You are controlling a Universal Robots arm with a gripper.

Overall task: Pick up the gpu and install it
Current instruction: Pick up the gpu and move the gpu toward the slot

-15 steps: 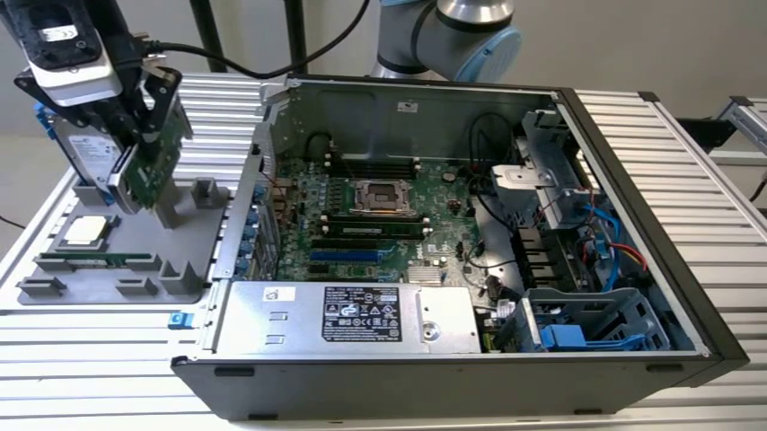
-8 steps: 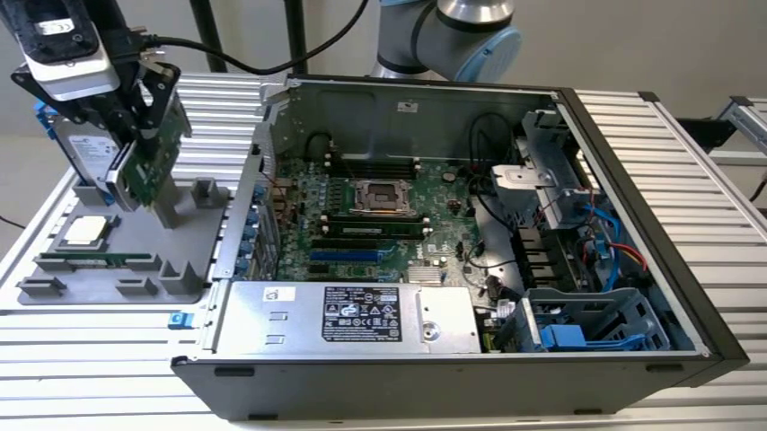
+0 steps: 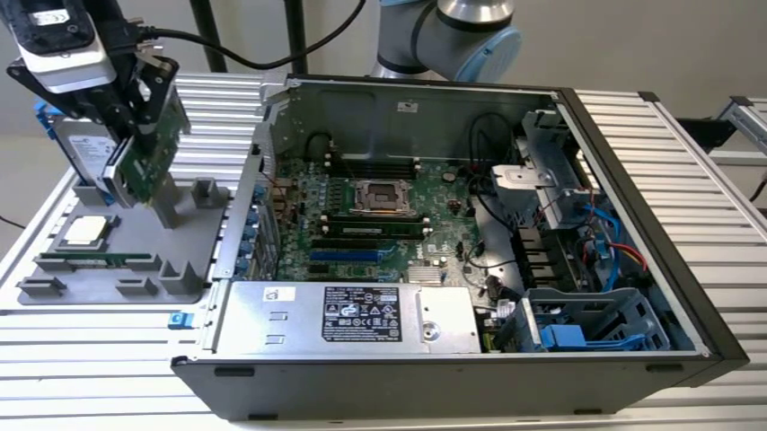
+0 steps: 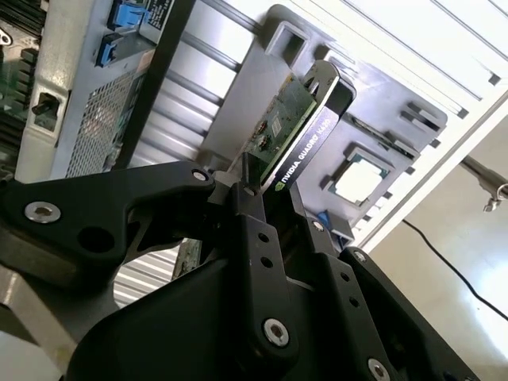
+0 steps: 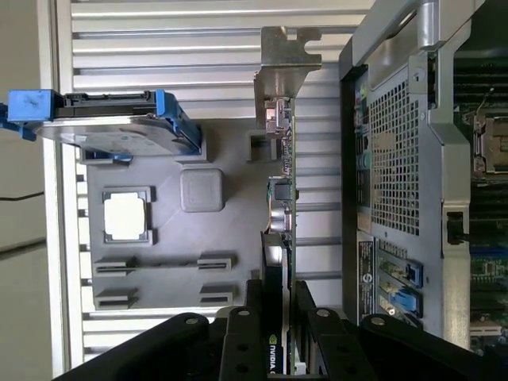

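Observation:
My gripper (image 3: 138, 126) is shut on the gpu (image 3: 154, 157), a card with a green board face, held upright on its edge over the grey holder tray (image 3: 180, 269) at the exterior view's left. In the second wrist view the black fingers (image 4: 255, 218) clamp the near end of the gpu (image 4: 300, 123), green face on one side and black shroud on the other. In the first wrist view the gpu (image 5: 282, 198) shows edge-on, its silver end bracket (image 5: 284, 67) farthest from the gripper (image 5: 279, 313).
A silver hard drive with a blue frame (image 3: 82, 153) stands in the tray behind the card, with a processor chip (image 3: 84, 231) and a thin memory stick (image 3: 102, 260) nearby. The open computer case (image 3: 671, 296) with its motherboard (image 3: 359, 233) lies to the exterior view's right of the tray.

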